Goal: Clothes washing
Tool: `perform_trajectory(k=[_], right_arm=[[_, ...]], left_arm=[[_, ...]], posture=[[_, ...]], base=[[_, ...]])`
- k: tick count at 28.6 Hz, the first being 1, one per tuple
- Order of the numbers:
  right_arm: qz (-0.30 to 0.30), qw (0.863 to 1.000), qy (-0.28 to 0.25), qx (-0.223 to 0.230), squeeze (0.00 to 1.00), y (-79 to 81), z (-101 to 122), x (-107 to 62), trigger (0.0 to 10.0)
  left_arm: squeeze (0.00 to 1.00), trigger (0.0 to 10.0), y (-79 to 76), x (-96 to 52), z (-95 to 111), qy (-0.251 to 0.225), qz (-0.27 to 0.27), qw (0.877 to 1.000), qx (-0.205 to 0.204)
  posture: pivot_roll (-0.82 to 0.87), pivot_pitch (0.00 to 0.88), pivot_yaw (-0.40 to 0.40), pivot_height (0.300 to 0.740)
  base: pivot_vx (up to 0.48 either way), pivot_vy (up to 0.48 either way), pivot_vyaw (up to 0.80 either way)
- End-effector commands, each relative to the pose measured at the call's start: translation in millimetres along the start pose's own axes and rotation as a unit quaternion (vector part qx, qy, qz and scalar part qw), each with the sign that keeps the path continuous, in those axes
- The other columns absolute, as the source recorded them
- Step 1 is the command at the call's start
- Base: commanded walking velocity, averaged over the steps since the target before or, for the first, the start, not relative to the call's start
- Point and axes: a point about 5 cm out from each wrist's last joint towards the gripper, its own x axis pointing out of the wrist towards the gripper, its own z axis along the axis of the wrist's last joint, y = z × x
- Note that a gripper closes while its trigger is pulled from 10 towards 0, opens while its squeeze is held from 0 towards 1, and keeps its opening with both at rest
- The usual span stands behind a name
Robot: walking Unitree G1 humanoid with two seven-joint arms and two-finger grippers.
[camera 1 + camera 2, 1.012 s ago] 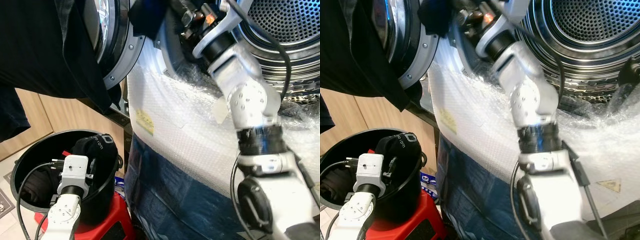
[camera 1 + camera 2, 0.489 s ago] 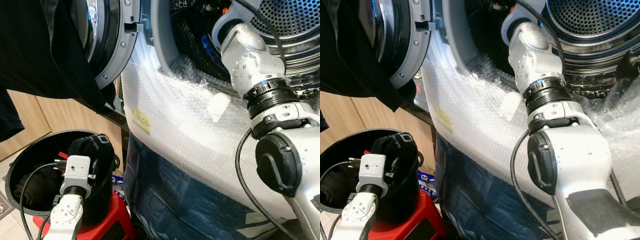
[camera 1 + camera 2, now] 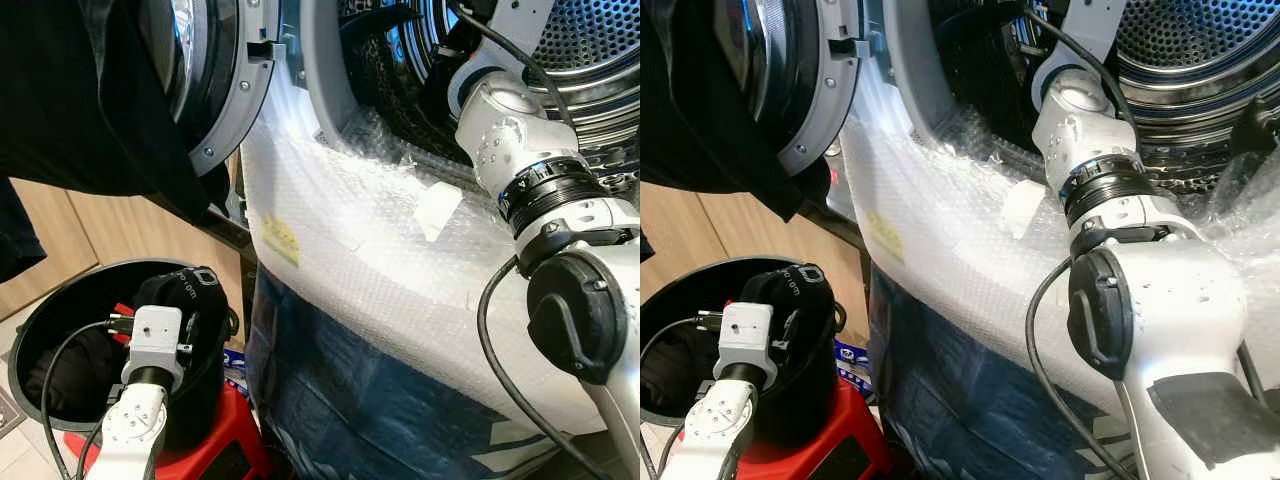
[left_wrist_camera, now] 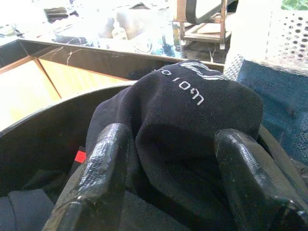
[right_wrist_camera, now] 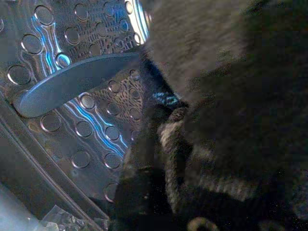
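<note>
Black bucket [image 3: 40,320]: dark garment [image 4: 192,125] bulges between left fingers [image 4: 96,178].

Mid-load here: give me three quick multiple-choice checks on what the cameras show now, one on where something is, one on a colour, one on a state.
1. Where does the right arm reach?
A. into the washer drum
B. into the black bucket
C. down to the floor

2. What colour is the stool under the black bucket?
A. blue
B. red
C. white

3. How is the washer door?
A. shut
B. taken off
C. swung open

Answers:
1 A: the right arm runs over the bubble-wrapped front into the washer drum.
2 B: the stool below the black bucket is red.
3 C: the washer door stands swung open to the left of the opening.
</note>
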Motion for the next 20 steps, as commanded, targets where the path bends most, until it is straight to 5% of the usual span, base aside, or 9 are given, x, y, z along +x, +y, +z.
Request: perform_trajectory(k=[1, 15, 20], right_arm=[[-0.010, 1.000, -0.012, -0.011, 1.00, -1.8, 5.8, 0.0, 10.0], [-0.007, 0.998, -0.012, -0.057, 1.00, -0.6, -0.9, 0.1, 10.0], [-0.026, 0.996, -0.063, -0.049, 1.00, -5.8, 17.7, -0.5, 10.0]], left_arm=[[0.00, 10.0, -2.6, -2.3, 0.0, 0.004, -0.010, 1.000, -0.003], [0.00, 10.0, -0.6, -3.9, 3.6, 0.000, -0.014, 1.000, 0.001], [0.00, 10.0, -2.5, -3.7, 6.1, -0.002, -0.018, 1.000, -0.001]], posture=[[0.23, 0.000, -0.058, 0.740], [0.23, 0.003, -0.048, 0.740], [0.23, 0.013, -0.047, 0.740]], base=[[0.000, 0.000, 0.00], [0.000, 0.000, 0.00], [0.000, 0.000, 0.00]])
